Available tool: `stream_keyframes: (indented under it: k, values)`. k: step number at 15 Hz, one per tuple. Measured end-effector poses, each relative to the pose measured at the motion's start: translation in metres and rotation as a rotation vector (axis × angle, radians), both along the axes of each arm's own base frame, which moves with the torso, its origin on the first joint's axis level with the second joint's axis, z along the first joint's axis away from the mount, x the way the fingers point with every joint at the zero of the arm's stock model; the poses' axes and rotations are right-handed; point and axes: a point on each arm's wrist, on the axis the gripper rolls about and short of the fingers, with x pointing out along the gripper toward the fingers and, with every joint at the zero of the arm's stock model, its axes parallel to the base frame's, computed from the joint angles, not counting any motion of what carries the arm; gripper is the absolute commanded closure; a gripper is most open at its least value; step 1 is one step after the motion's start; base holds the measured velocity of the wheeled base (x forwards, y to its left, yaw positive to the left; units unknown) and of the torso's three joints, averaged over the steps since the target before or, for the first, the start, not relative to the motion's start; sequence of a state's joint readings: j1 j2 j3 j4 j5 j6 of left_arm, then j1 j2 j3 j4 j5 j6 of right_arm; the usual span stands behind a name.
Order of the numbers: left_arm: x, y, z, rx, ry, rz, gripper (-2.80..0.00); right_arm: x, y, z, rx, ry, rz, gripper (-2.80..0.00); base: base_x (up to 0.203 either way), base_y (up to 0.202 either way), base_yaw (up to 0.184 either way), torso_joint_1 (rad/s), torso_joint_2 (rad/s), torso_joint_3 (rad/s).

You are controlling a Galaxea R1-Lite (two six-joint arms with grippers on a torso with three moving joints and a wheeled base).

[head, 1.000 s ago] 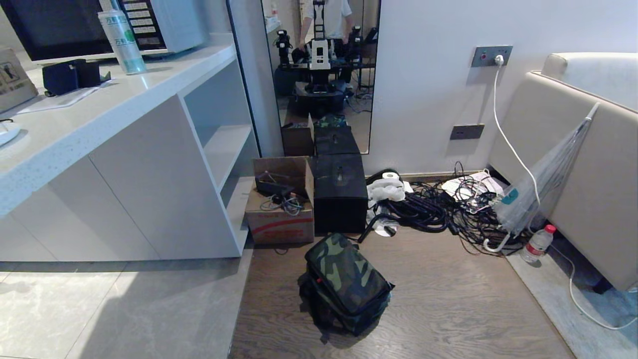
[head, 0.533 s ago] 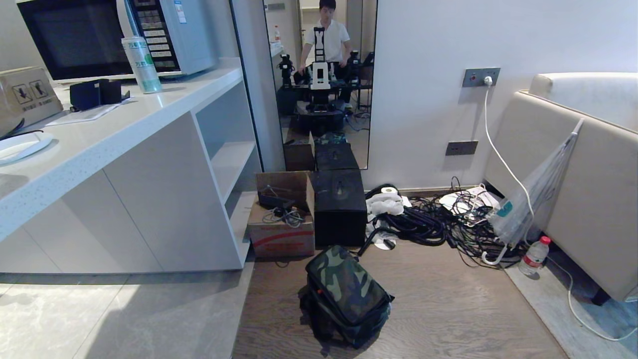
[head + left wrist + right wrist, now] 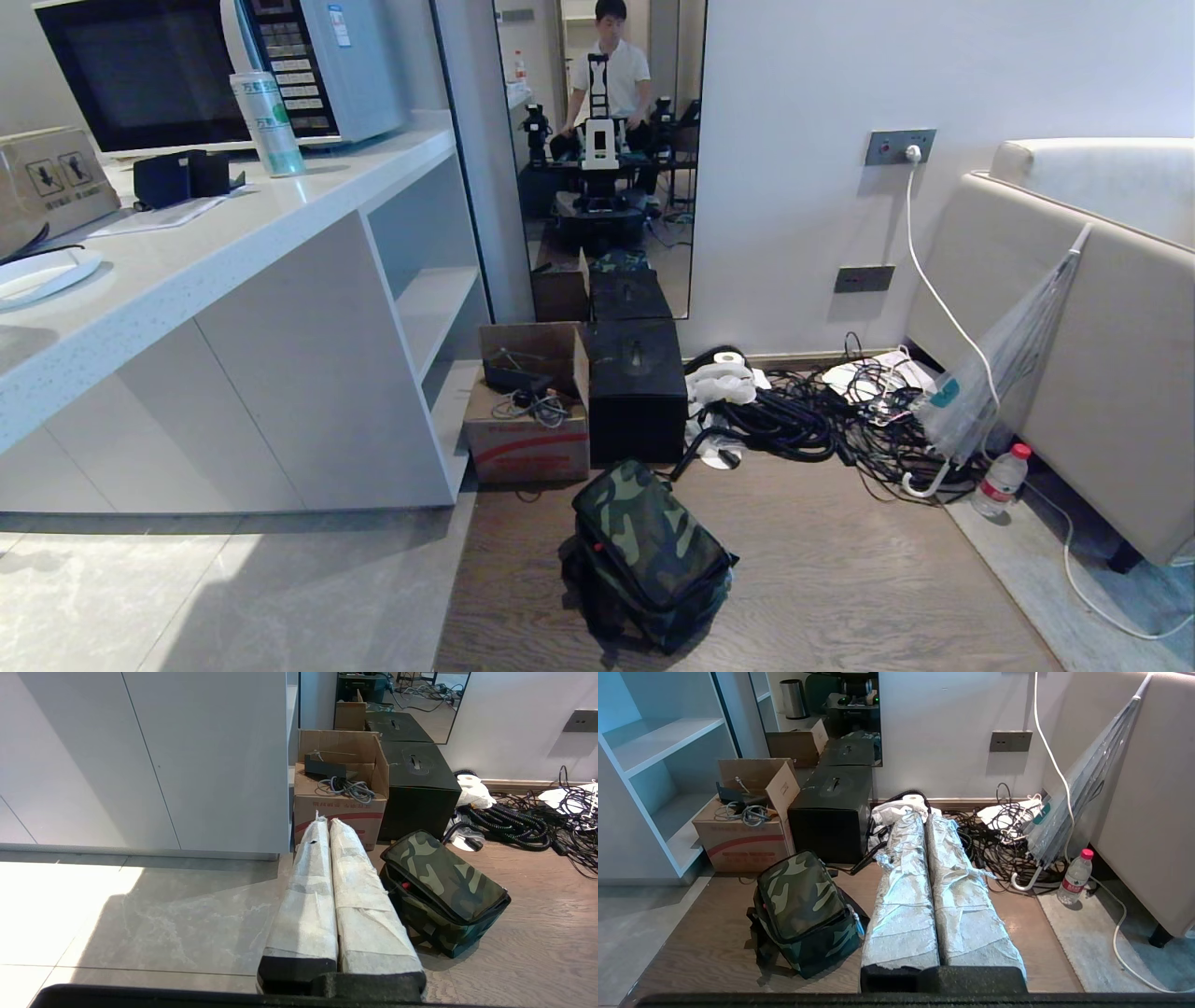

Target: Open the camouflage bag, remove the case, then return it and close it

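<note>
The bag [image 3: 649, 551] sits closed on the wood floor [image 3: 840, 579], near its edge with the grey tiles [image 3: 233, 588]. Behind it stand a cardboard box [image 3: 527, 415] and a black box [image 3: 638, 387]; cables [image 3: 822, 420] sprawl rightward toward the sofa [image 3: 1074, 308]. Left gripper [image 3: 329, 828] and right gripper [image 3: 924, 819] both hang closed, empty.

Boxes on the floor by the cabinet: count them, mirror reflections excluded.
2. An open cardboard box stands beside the cabinet; a black box touches its right side. The bag may hide others.
</note>
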State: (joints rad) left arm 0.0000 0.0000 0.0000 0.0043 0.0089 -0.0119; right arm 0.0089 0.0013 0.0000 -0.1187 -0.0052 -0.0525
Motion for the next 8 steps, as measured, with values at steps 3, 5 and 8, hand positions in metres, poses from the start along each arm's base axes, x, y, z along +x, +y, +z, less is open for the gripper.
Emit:
stream_keyframes:
  k: [3,5,8]
  values:
    - [0.0000,0.0000,0.0000,0.000,0.000,0.000,0.00,0.0000,0.0000,0.0000,0.000,0.000,0.001,0.00,0.000,0.000,0.000,0.000,0.00,0.000]
    - [0.0000,0.0000,0.0000,0.000,0.000,0.000,0.00,0.0000,0.0000,0.0001,0.001,0.000,0.001,0.00,0.000,0.000,0.000,0.000,0.00,0.000]
    - [0.0000,0.0000,0.0000,0.000,0.000,0.000,0.00,0.0000,0.0000,0.0000,0.012,0.000,0.001,0.00,0.000,0.000,0.000,0.000,0.00,0.000]
